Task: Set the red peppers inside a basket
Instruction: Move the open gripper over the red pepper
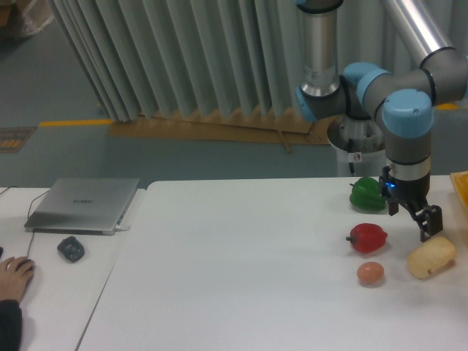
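The red pepper (368,238) lies on the white table, glossy, with a dark stem pointing left. My gripper (411,214) hangs to its right and slightly behind it, apart from it, fingers open with nothing between them. Only an edge of the yellow-orange basket (461,188) shows at the right border of the view.
A green pepper (367,195) sits behind the red one, just left of the gripper. An orange-pink egg (371,273) and a pale yellow bread-like lump (431,257) lie in front. On the left are a laptop (84,204), a dark mouse (71,248) and a person's hand (14,276).
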You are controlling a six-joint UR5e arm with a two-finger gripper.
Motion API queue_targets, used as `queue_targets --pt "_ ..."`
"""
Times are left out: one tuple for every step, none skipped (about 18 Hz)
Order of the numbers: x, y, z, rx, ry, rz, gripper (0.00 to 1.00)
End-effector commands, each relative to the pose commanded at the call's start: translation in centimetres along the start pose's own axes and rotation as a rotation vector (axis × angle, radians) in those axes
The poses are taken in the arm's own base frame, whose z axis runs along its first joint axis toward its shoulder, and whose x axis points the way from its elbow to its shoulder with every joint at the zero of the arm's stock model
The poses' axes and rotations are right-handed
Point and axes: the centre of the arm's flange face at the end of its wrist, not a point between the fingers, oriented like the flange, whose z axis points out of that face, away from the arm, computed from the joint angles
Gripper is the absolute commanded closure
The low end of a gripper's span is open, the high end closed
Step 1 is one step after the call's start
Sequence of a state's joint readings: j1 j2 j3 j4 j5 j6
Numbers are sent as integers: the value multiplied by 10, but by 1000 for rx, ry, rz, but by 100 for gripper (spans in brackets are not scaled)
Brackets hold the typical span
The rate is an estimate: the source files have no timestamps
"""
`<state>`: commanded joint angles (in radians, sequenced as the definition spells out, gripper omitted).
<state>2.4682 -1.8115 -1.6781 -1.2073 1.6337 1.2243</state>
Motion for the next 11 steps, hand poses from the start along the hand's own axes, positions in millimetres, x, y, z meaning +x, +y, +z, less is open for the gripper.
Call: queue_targets --pt "-1 0 2 1 -3 -15 0" --pt "-1 -1 4 6 -16 -29 0" --pt "2 -3 8 2 -14 -27 0" --pt "5 -2 14 -3 -8 -30 0" --pt "6 -3 15 -4 -10 -28 0" --pt "7 -3 17 -6 -6 -25 0" --pt "9 -6 19 -10 0 -18 0" --pt "13 -13 23 -12 10 -7 0" --pt "13 -13 26 -17 23 -6 0" --pt "18 -15 29 -22 51 -1 0" --pt "26 -20 33 -33 89 1 0"
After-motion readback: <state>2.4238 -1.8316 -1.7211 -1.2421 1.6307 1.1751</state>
